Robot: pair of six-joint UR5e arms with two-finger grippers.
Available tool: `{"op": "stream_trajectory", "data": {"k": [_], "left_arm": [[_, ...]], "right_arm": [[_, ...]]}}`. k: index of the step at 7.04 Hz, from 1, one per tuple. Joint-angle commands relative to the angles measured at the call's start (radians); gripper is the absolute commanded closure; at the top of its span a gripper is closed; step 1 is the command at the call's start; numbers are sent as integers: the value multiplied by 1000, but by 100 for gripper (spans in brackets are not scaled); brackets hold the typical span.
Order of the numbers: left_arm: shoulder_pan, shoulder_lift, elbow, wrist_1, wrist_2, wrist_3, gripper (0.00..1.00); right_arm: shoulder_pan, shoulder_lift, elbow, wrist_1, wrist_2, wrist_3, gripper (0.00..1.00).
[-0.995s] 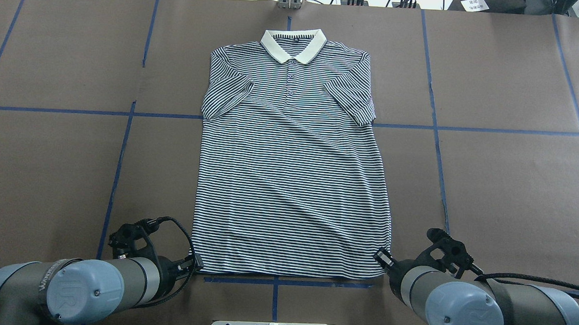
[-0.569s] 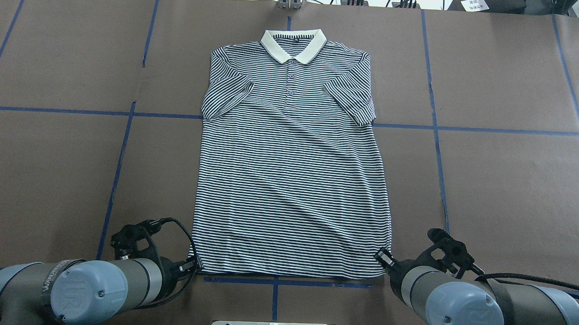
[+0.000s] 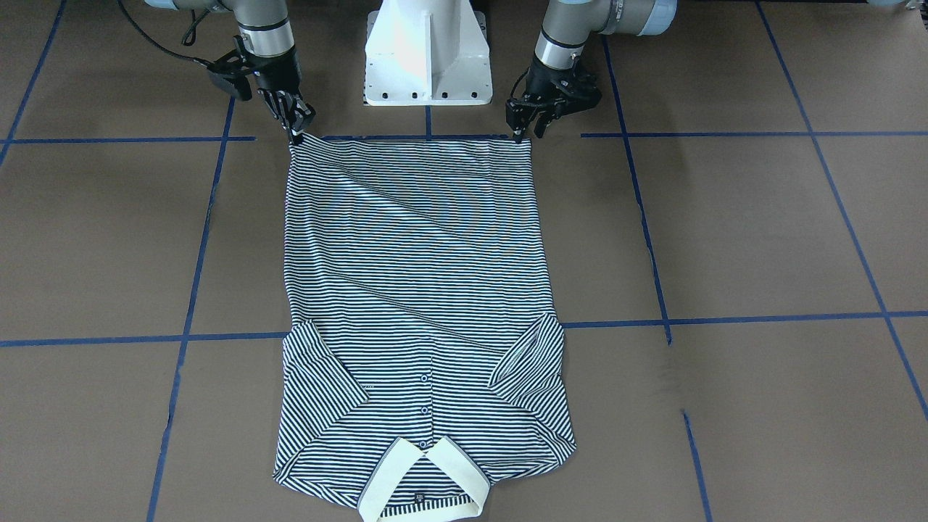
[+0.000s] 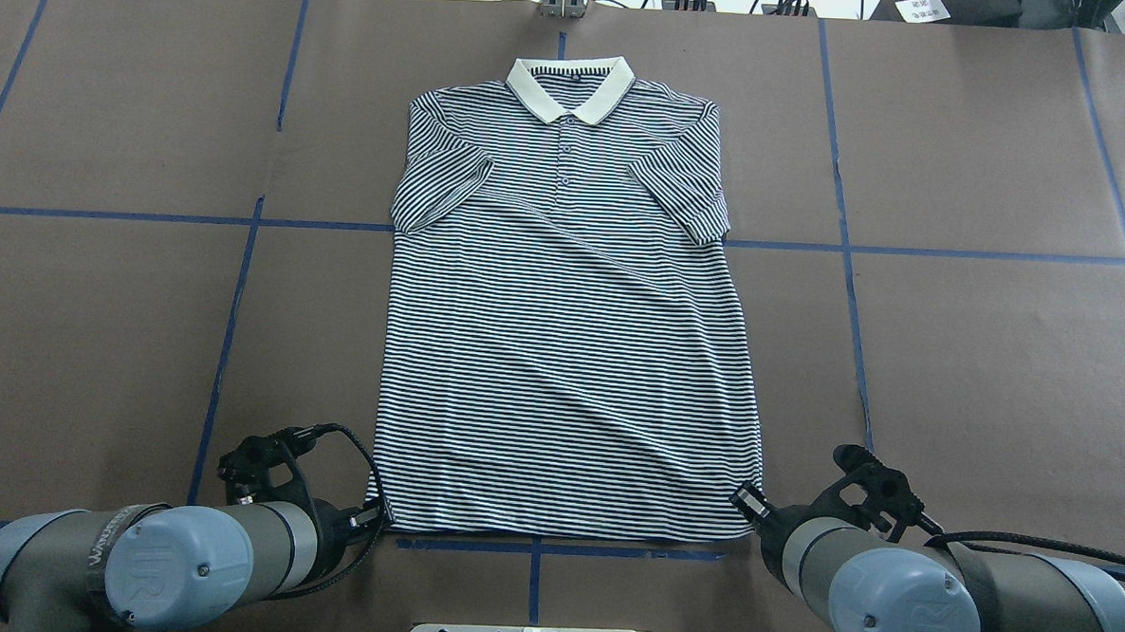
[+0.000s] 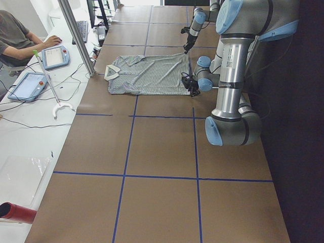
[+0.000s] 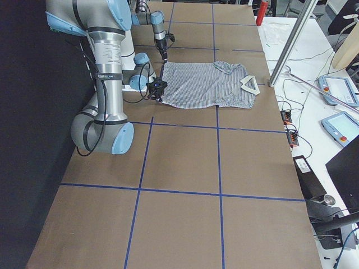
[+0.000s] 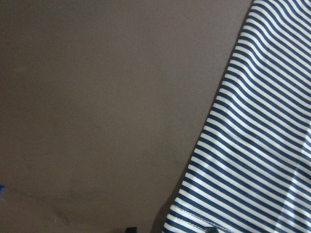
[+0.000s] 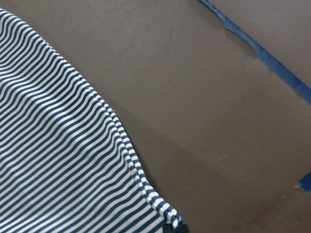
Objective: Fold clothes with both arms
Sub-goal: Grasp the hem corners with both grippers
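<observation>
Since folding likely starts at the hem, near the frame's top, the right gripper (image 3: 296, 130) pinches one polo shirt (image 3: 413, 254) corner; the left gripper (image 3: 520, 133) straddles the other, jaws narrowly parted.

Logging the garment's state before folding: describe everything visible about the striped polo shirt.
The polo shirt lies flat, front up, on the brown table, collar far from the robot. Thin navy-and-white stripes, soft knit, cream collar, small buttons, short sleeves folded inward, slight diagonal wrinkles. The left end effector and right end effector meet its hem corners.
</observation>
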Motion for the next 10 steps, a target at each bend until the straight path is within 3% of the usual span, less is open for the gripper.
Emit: {"op": "stream_trajectory", "data": {"k": [1,3,7,10], "left_arm": [[-2,-21,25,0,0,2,52],[-11,-19,19,2,0,0,100],[-15,-54,-97,123,-3,-3,100],[58,-28,-273,231,-3,-104,100]], "right_arm": [[0,-3,2,0,0,0,100],[2,-3,4,0,0,0,100],[0,-21,16,0,1,0,100],[-92,-150,160,-15,3,3,100]]}}
